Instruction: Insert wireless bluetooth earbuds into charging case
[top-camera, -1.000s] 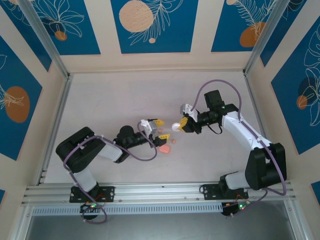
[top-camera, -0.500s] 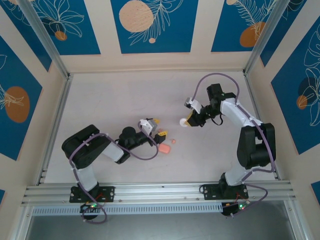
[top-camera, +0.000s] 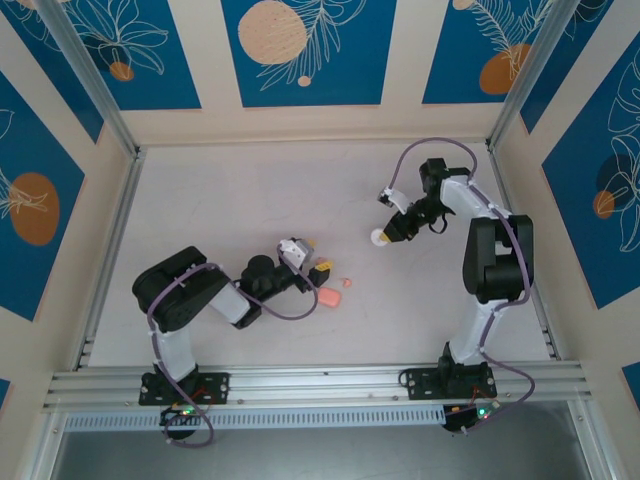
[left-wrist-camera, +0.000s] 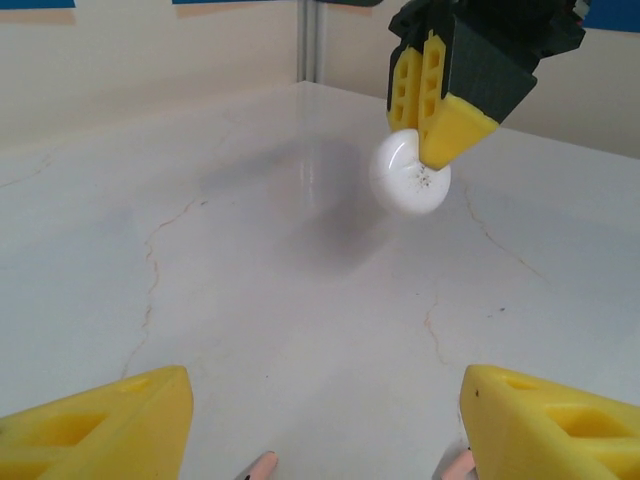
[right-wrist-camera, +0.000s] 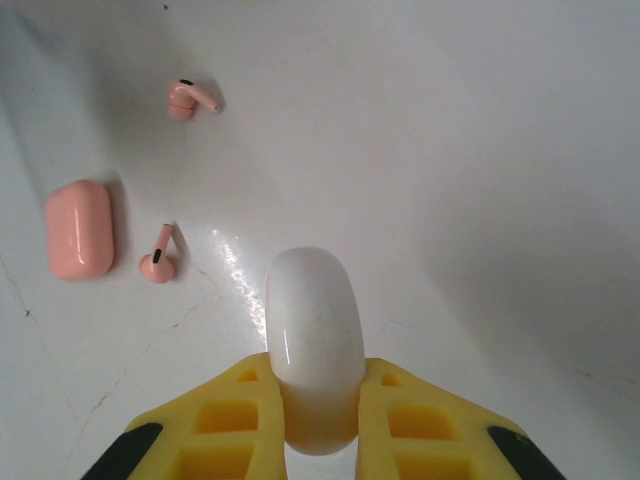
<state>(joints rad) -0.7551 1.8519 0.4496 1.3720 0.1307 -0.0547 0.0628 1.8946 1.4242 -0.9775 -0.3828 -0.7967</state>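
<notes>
The salmon-pink charging case (top-camera: 330, 297) lies closed on the white table, with a small pink earbud (top-camera: 347, 283) just right of it. In the right wrist view the case (right-wrist-camera: 80, 228) has one earbud (right-wrist-camera: 158, 257) beside it and another earbud (right-wrist-camera: 188, 97) farther off. My left gripper (top-camera: 315, 256) stands open just behind the case; its yellow fingertips (left-wrist-camera: 100, 425) frame bare table, and two pink earbud tips (left-wrist-camera: 258, 467) peek in at the bottom edge. My right gripper (top-camera: 387, 230) is shut on a white round disc (right-wrist-camera: 312, 340), held above the table, right of the case.
The left wrist view shows the right gripper (left-wrist-camera: 440, 100) in front of it, holding the white disc (left-wrist-camera: 408, 175) off the surface. Aluminium rails (top-camera: 300, 385) run along the near edge. Patterned walls (top-camera: 300, 60) close in the back and sides.
The right arm has folded back and to the right, carrying the white disc away from the case. The left gripper has shifted slightly left and stays open.
</notes>
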